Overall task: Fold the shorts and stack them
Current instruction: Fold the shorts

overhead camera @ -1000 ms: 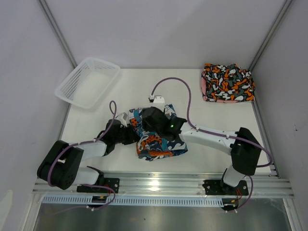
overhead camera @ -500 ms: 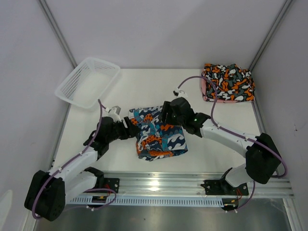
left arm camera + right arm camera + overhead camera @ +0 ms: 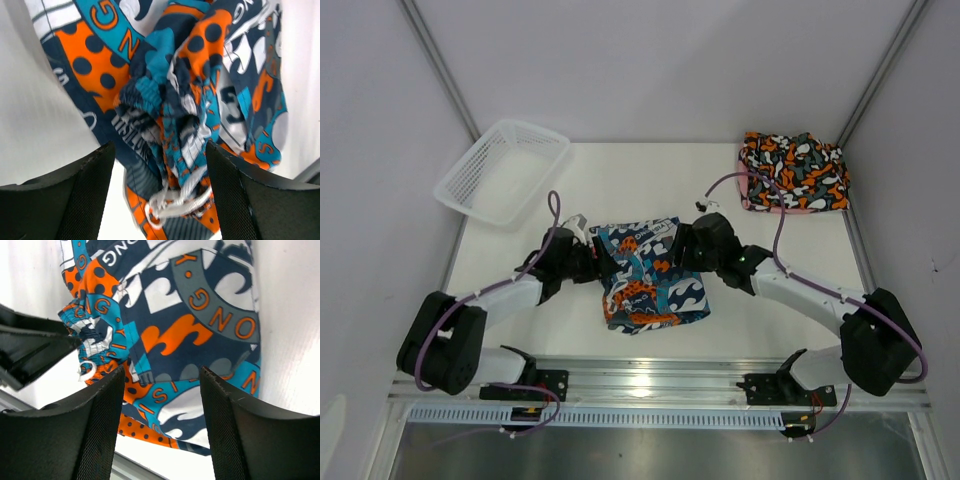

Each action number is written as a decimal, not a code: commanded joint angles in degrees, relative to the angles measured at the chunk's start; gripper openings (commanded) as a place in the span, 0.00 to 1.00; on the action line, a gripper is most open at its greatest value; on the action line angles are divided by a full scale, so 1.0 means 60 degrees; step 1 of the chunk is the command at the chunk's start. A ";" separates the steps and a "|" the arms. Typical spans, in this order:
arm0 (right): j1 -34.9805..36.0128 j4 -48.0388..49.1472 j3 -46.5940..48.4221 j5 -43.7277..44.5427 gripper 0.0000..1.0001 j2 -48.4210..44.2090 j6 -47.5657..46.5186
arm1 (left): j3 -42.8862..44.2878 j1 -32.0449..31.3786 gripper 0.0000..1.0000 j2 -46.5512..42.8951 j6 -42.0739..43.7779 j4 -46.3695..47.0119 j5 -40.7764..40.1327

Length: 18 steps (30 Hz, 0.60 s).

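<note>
The teal-navy shorts [image 3: 650, 278] with orange-white graphics lie folded on the table's middle. My left gripper [image 3: 592, 262] stands open at their left edge. In the left wrist view the bunched waistband [image 3: 172, 125] and white drawstring [image 3: 175, 205] lie between the spread fingers [image 3: 75, 195], touching neither. My right gripper [image 3: 694, 250] is open at the shorts' back right corner, and its wrist view shows flat fabric [image 3: 200, 330] beneath the fingers [image 3: 240, 425]. The black shorts [image 3: 792, 170] with orange-white blotches rest folded on the pink shorts [image 3: 768, 207] at the back right.
A white mesh basket [image 3: 502, 170] sits tilted at the back left corner. Purple cables [image 3: 672, 168] loop above both arms. A metal rail [image 3: 650, 382] runs along the near edge, and grey walls close in both sides.
My left gripper has opened and let go of the shorts' left edge. My right arm has drawn off the top of the shorts toward their right side.
</note>
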 commanded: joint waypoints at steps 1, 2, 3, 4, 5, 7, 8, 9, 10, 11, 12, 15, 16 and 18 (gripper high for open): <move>-0.0185 0.0406 -0.0410 -0.0205 0.62 -0.0590 -0.0171 | 0.0679 0.0086 0.75 0.0615 0.0323 0.0629 0.0102; -0.0228 0.0421 -0.0599 -0.0220 0.62 -0.0750 -0.0170 | 0.0708 0.0086 0.73 0.0703 0.0323 0.0731 0.0146; -0.0258 0.0464 -0.0688 -0.0234 0.62 -0.0810 -0.0170 | 0.0752 0.0071 0.72 0.0849 0.0308 0.0935 0.0147; -0.0273 0.0465 -0.0776 -0.0235 0.62 -0.0883 -0.0156 | 0.0752 0.0071 0.71 0.0880 0.0279 0.1010 0.0147; -0.0302 0.0479 -0.0922 -0.0249 0.61 -0.0971 -0.0156 | 0.0796 0.0085 0.68 0.0923 0.0264 0.1083 0.0118; -0.0331 0.0465 -0.1040 -0.0249 0.61 -0.1030 -0.0156 | 0.0796 0.0071 0.63 0.0938 0.0235 0.1273 0.0176; -0.0346 0.0465 -0.1098 -0.0249 0.61 -0.1074 -0.0156 | 0.0811 0.0085 0.58 0.0968 0.0206 0.1332 0.0205; -0.0375 0.0465 -0.1201 -0.0249 0.61 -0.1118 -0.0156 | 0.0825 0.0071 0.56 0.0982 0.0162 0.1391 0.0278; -0.0390 0.0494 -0.1231 -0.0249 0.61 -0.1118 -0.0156 | 0.0840 0.0071 0.53 0.1026 0.0147 0.1449 0.0279; -0.0404 0.0494 -0.1260 -0.0264 0.60 -0.1118 -0.0170 | 0.0840 0.0071 0.48 0.1084 0.0132 0.1551 0.0308; -0.0419 0.0523 -0.1289 -0.0278 0.60 -0.1118 -0.0156 | 0.0884 0.0071 0.45 0.1129 0.0118 0.1596 0.0337; -0.0434 0.0640 -0.1392 -0.0322 0.60 -0.1104 -0.0141 | 0.1058 0.0056 0.42 0.1348 0.0103 0.1772 0.0440; -0.0448 0.0655 -0.1436 -0.0337 0.60 -0.1045 -0.0141 | 0.1060 0.0042 0.41 0.1436 0.0132 0.1772 0.0425; -0.0463 0.0728 -0.1450 -0.0366 0.59 -0.0972 -0.0141 | 0.1293 0.0027 0.33 0.1728 0.0220 0.1859 0.0440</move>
